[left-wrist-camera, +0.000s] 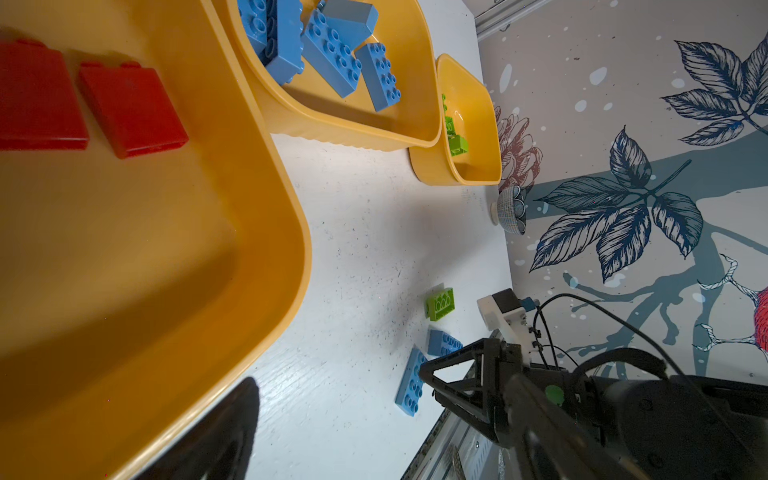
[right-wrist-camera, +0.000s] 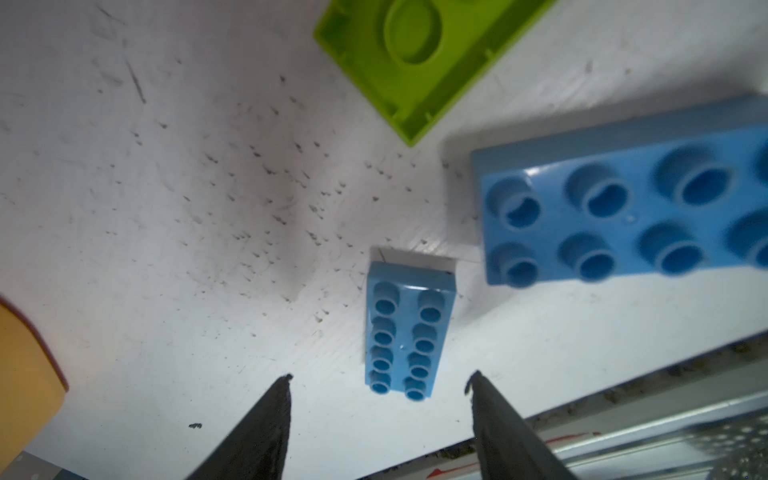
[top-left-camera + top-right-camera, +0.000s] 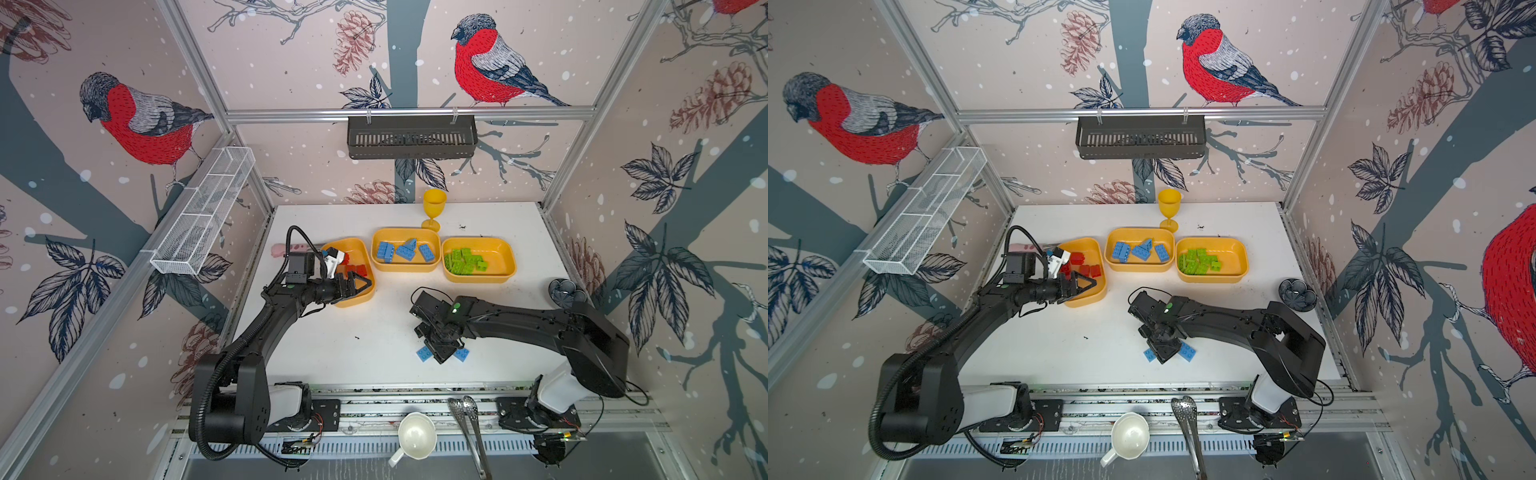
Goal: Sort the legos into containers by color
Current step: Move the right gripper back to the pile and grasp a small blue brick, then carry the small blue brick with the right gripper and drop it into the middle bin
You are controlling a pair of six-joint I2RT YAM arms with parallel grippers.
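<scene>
Three yellow-orange containers stand in a row at the back. The left one (image 3: 353, 302) holds red legos (image 3: 357, 270), the middle one (image 3: 405, 230) blue legos (image 3: 405, 251), the right one (image 3: 500, 257) green legos (image 3: 465, 262). My left gripper (image 3: 363, 284) hovers open and empty over the left container. Near the table's front, my right gripper (image 2: 380, 376) points down, open, its fingertips either side of a small blue lego's (image 2: 409, 332) near end without touching it. A second blue lego (image 2: 623, 208) and an upturned green lego (image 2: 415, 54) lie close by. In both top views the arm hides the green one.
A yellow goblet (image 3: 434, 208) stands behind the middle container. A small dark bowl (image 3: 565, 291) sits at the right edge. A white mesh basket (image 3: 203, 212) and a black basket (image 3: 411, 137) hang on the walls. A white cup (image 3: 415, 436) and tongs (image 3: 469, 424) lie past the front rail.
</scene>
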